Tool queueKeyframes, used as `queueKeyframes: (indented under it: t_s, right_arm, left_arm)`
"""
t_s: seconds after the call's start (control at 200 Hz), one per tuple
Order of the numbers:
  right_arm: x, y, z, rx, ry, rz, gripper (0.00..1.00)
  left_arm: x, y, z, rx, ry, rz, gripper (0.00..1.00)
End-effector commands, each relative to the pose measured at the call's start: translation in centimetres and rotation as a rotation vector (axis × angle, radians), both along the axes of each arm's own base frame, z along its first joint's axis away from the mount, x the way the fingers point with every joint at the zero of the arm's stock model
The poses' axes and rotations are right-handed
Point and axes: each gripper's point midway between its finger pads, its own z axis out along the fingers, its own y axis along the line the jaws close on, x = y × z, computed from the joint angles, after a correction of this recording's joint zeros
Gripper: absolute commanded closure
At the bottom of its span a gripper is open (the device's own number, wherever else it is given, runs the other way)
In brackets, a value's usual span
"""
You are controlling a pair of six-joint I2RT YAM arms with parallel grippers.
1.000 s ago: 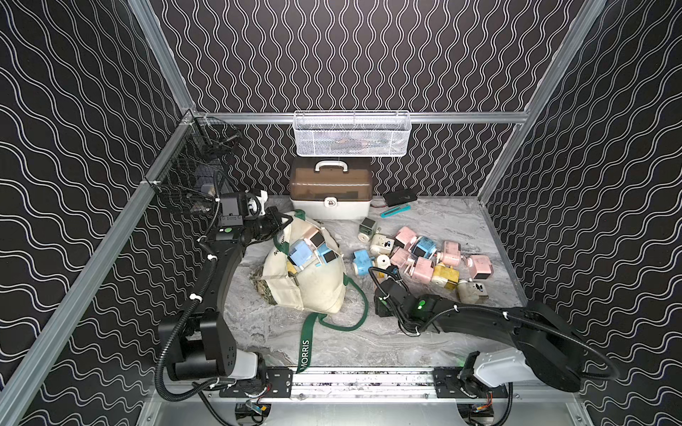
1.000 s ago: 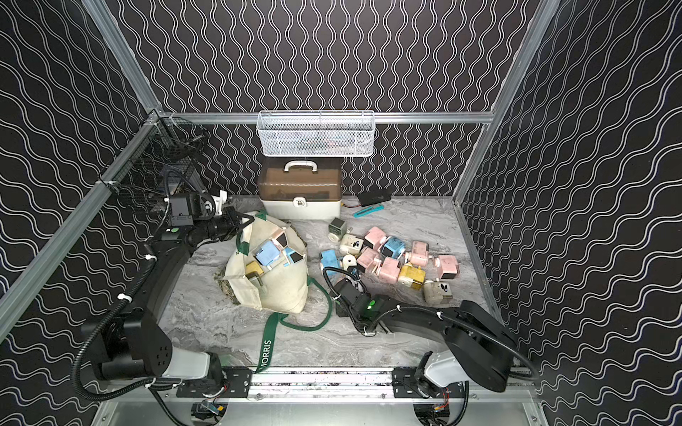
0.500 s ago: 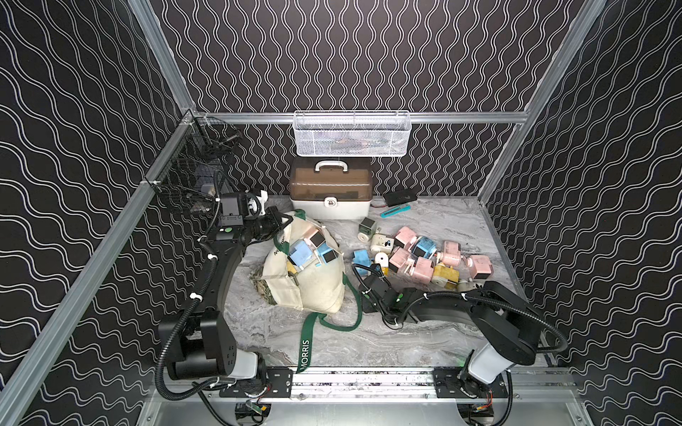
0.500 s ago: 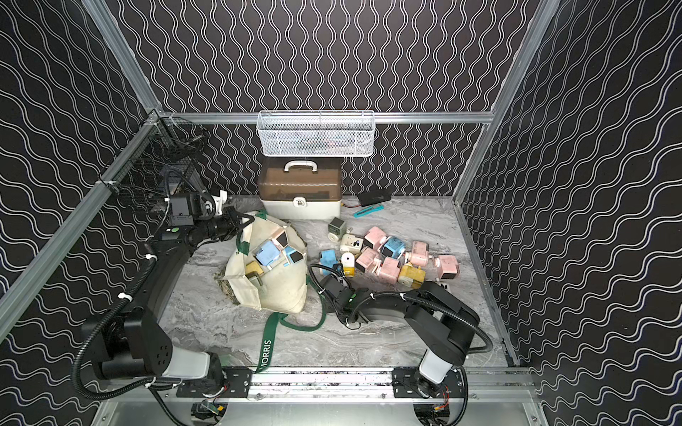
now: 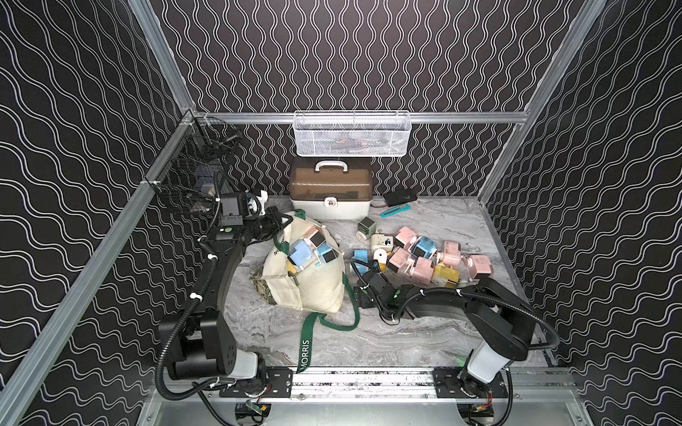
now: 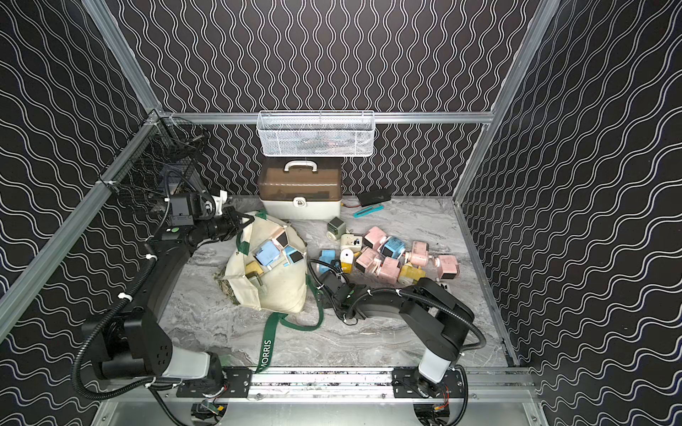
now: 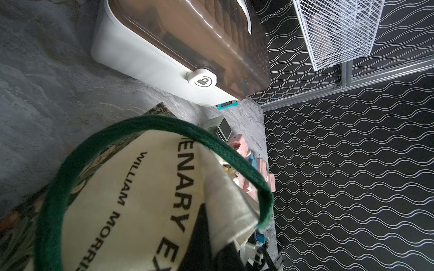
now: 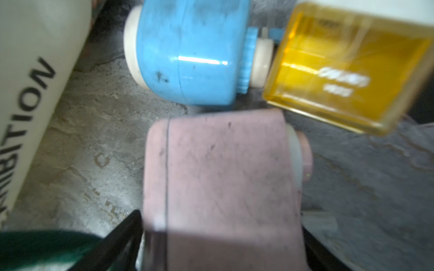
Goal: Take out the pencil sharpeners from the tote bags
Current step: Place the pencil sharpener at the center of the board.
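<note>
The cream tote bag (image 5: 310, 291) (image 6: 273, 287) lies slumped on the table. Light blue (image 5: 299, 254), pink (image 5: 313, 236) and yellow (image 5: 291, 269) pencil sharpeners show in its mouth. My left gripper (image 5: 282, 221) (image 7: 211, 246) is shut on the bag's back rim beside the green strap (image 7: 150, 126). Several more sharpeners form a pile (image 5: 420, 258) right of the bag. My right gripper (image 5: 363, 273) (image 8: 220, 220) stands low at the pile's left end. It is open, with a pink sharpener (image 8: 223, 178) between its fingers (image 8: 131, 225). Just beyond lie a blue sharpener (image 8: 187, 51) and a yellow one (image 8: 340, 70).
A white-and-brown case (image 5: 330, 191) stands at the back under a white wire basket (image 5: 350, 134). A teal stick tool (image 5: 395, 211) and a black device (image 5: 400, 195) lie to the case's right. A black wire basket (image 5: 192, 177) hangs on the left wall. A green strap lettered MORRIS (image 5: 306, 350) trails to the front rail.
My right gripper has moved back and left, toward the bag and the pile's left end, and its arm has folded at the elbow. The left arm and the bag have not moved.
</note>
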Motion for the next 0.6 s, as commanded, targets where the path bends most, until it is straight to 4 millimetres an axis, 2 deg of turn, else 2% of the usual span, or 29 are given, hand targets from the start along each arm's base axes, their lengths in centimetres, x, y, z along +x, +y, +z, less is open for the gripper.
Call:
queueKeyframes:
  t_s: [0.0,0.185,0.315,0.38,0.595]
  right_arm:
    - [-0.3,-0.7,1.4,0.021,-0.014,-0.017,0.08]
    - [-1.4,-1.3,4.3,0.055,-0.04,-0.001,0.08]
    - [-2.6,-0.6,6.6,0.067,-0.08,0.041,0.08]
    - [-3.5,0.5,8.0,0.077,-0.11,0.092,0.09]
    - [-7.3,6.0,13.0,0.104,-0.222,0.319,0.14]
  left_arm:
    - [0.7,-0.2,1.6,-0.008,-0.078,-0.022,1.0]
    - [0.7,-0.1,1.5,-0.008,-0.077,-0.019,1.0]
    - [0.7,-0.1,1.6,-0.009,-0.078,-0.02,1.0]
    - [0.7,-0.1,1.5,-0.008,-0.076,-0.019,1.0]
    - [0.8,-0.1,1.3,-0.009,-0.072,-0.02,1.0]
